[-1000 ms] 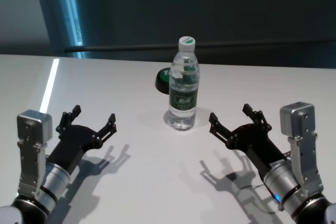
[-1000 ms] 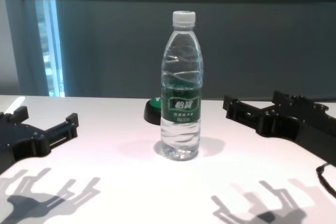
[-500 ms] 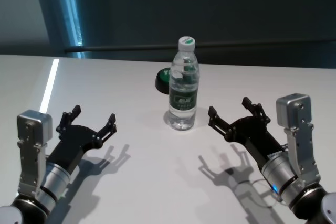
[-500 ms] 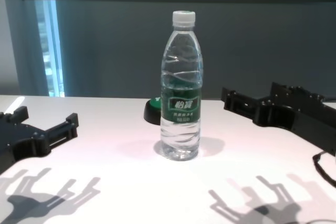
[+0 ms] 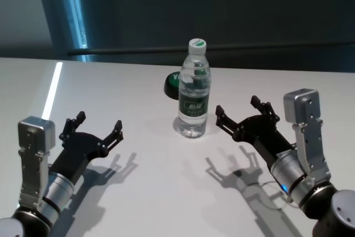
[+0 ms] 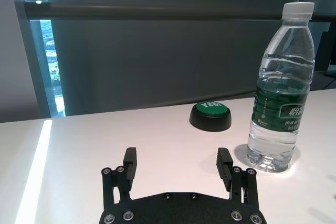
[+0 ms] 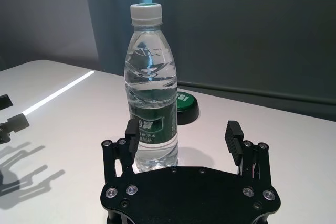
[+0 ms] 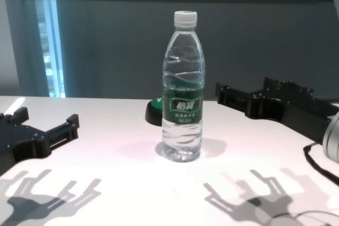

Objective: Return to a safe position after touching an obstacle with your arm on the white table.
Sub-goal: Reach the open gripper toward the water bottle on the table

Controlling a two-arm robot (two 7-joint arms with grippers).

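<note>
Clear bottle (image 5: 193, 97) upright mid white table (image 5: 138, 187); right gripper (image 5: 239, 117) spread wide just right of it (no contact), left gripper (image 5: 91, 126) spread, near-left.

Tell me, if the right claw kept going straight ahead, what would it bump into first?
Probably the tall clear plastic water bottle: the right gripper points just beside it, its left finger overlapping the label, though depth is unclear.

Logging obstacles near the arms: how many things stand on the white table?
2. The bottle stands upright mid-table, between the open left gripper and open right gripper. The low black-and-green round object sits just behind it.
</note>
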